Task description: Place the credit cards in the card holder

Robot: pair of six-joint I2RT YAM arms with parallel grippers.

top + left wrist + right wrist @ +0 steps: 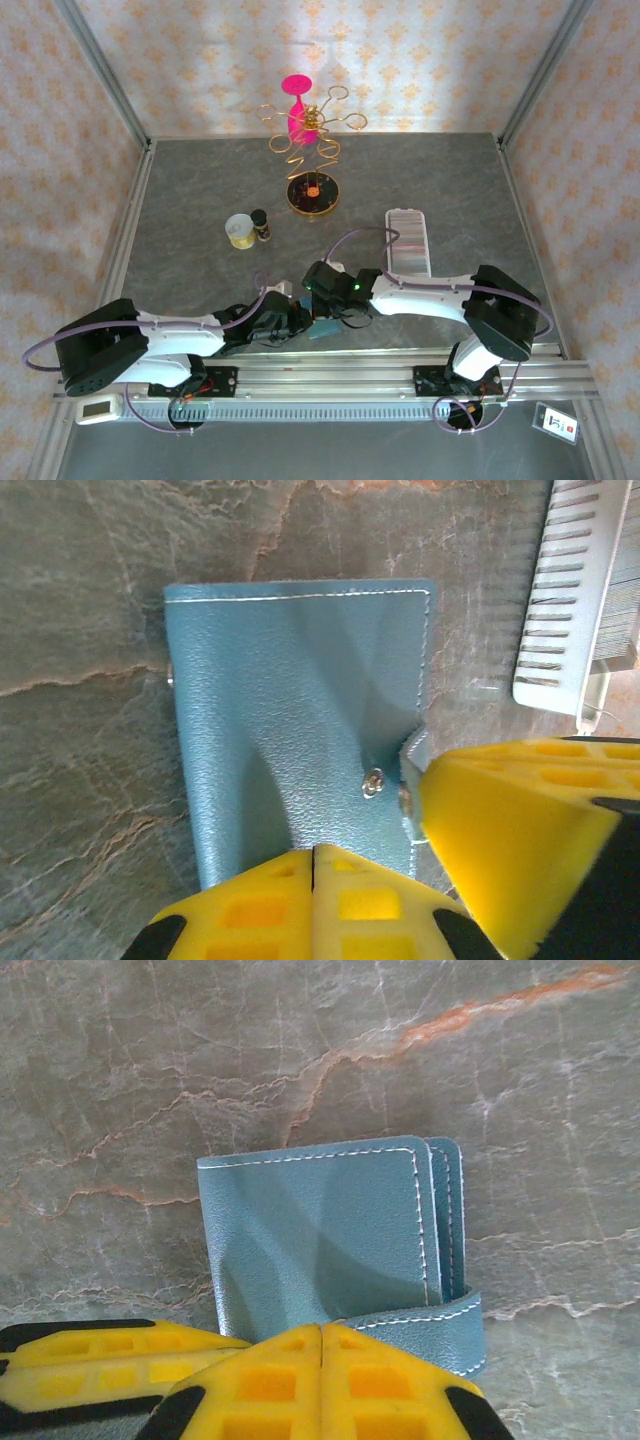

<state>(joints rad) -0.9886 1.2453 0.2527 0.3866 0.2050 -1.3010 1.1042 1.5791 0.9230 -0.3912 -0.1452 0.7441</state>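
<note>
teal wallet (pixel 300 720) lying folded on the table (pixel 150 1060)

left gripper (pixel 313 885) sits at the wallet's near edge with its fingers pressed fully together. right gripper (pixel 320 1360) is just as closed, right beside it on the right, over the strap (pixel 420 1325). can't tell if either one actually has any leather pinched. white slotted tray lies flat farther out and to the right, apart from the wallet.
</note>
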